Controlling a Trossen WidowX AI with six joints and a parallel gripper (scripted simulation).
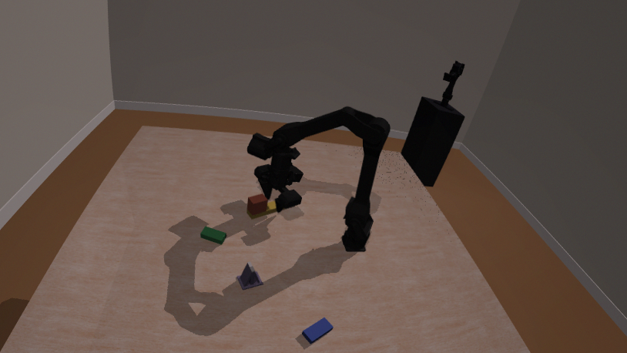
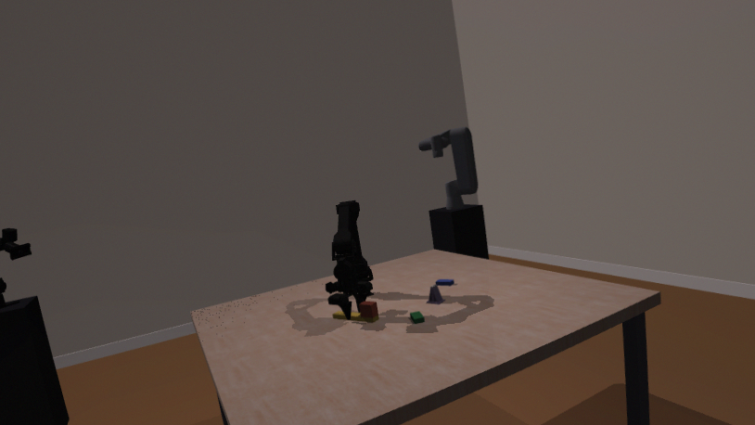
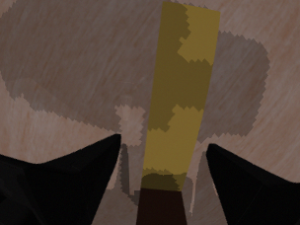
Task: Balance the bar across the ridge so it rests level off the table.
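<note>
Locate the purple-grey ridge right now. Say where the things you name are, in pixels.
In the top view, the ridge (image 1: 249, 276) (image 2: 435, 294) stands on the table below the green block (image 1: 213, 235) (image 2: 416, 317), up and left of the blue block (image 1: 317, 330) (image 2: 444, 282).

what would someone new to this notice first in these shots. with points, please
Probably the black six-joint arm (image 1: 346, 115) (image 2: 348, 232), arching over the table with its open black gripper (image 1: 273, 203) (image 2: 353, 314) (image 3: 165, 144) straddling a flat yellow bar (image 1: 271, 205) (image 2: 339, 315) (image 3: 173, 99). Next comes the red block (image 1: 257, 204) (image 2: 368, 309) (image 3: 161, 207) on one end of that bar, the brightest patch beside the dark fingers. The small grey-purple ridge (image 1: 248, 276) (image 2: 435, 294) stands apart, between a green block (image 1: 213, 235) (image 2: 416, 316) and a blue one (image 1: 317, 330) (image 2: 444, 282).
</note>
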